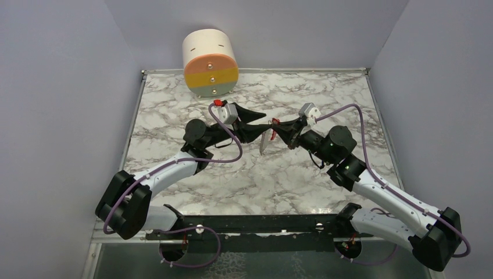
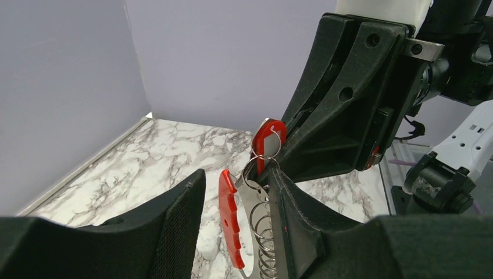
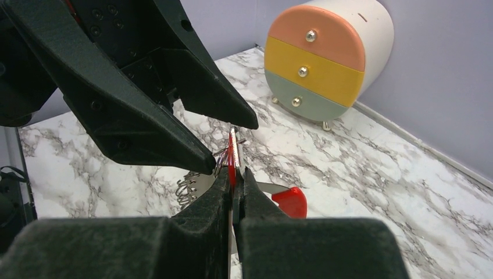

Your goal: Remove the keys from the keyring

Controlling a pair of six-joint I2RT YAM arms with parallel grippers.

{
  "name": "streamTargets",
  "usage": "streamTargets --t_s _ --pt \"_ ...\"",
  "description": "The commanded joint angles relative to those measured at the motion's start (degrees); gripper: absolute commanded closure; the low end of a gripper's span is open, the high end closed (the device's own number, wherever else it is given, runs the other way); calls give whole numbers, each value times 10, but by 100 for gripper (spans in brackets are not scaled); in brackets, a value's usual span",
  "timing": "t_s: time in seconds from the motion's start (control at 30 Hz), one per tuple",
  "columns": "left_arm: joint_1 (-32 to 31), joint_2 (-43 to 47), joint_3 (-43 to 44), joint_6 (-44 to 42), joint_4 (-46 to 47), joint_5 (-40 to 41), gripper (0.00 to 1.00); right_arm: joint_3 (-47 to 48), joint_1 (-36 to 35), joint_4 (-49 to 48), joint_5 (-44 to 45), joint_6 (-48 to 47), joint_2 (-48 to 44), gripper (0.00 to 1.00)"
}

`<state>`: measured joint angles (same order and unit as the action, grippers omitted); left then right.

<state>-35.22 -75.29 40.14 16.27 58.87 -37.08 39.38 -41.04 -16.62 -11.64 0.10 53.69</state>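
Over marble table: pinches red tag with right gripper to hold keyring still; holds spread left gripper around red-capped key, ready to pull.

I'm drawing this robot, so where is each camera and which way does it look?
Top camera: high behind the bases, looking down at the table, left arm and right arm showing.
Left wrist: looks past its own fingers at the right gripper.
Right wrist: looks past its own fingers at the left gripper and drawers.
Both wrist views share the red tag.
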Motion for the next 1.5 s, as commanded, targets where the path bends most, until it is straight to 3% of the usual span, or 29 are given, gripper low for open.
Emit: streamTargets --t_s 0.0,0.37,0.67,1.03,1.27,1.47 --pt "2 -2 10 3 35 -30 55 21 0 -5 -11 -5 -12 99" --pt "2 -38 24 51 85 -79 65 17 0 -3 -7 -4 -19 99" --pt "2 -35 19 55 101 -84 99 18 0 -2 -4 -5 -17 99" --pt "2 -37 1 81 126 -91 100 18 0 -8 3 -4 -12 99" --pt "2 -19 -7 77 135 -51 100 17 0 -5 5 -3 -12 99" --pt "2 28 -11 53 94 -47 100 17 -1 1 16 -11 -13 99"
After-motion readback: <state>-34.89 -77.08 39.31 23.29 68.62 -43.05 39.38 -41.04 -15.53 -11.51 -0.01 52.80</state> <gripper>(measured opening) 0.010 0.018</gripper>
